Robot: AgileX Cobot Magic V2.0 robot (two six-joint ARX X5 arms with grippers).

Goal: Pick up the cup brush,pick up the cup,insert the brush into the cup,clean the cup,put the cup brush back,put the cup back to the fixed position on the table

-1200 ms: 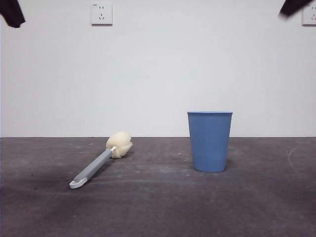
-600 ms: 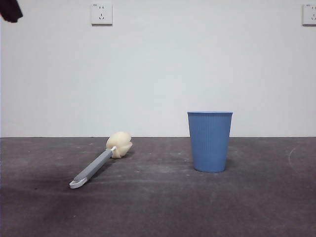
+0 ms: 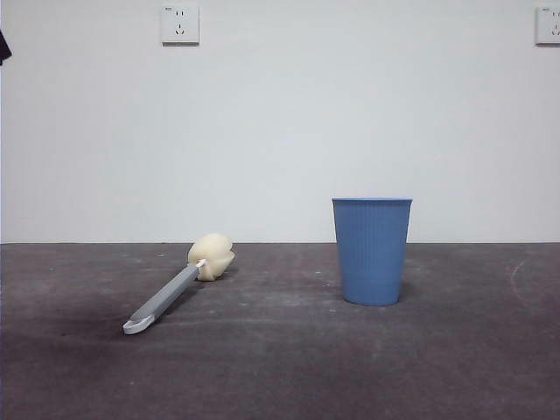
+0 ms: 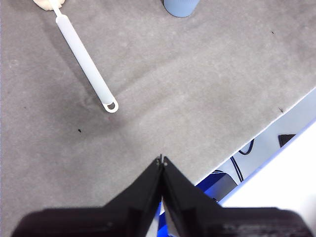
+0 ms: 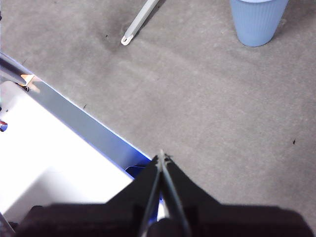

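The cup brush [image 3: 175, 291] lies flat on the table [image 3: 280, 367] left of centre, its cream sponge head toward the wall and its white tip toward the camera. Its handle [image 4: 85, 66] also shows in the left wrist view, and its tip end [image 5: 138, 22] in the right wrist view. The blue ribbed cup [image 3: 372, 250] stands upright right of centre, also seen as the cup [image 5: 257, 19] and the cup [image 4: 181, 7]. My left gripper [image 4: 161, 160] is shut and empty, high above the table's front edge. My right gripper [image 5: 161, 157] is likewise shut and empty, well back from both things.
A white wall with two sockets [image 3: 179, 24] stands behind the table. The table's front edge [image 4: 256, 123] and a pale surface with cables below it show in the wrist views.
Both dark arm tips at the front view's top corners have withdrawn: the right one is gone, the left one is only a sliver. Brush and cup have not moved.
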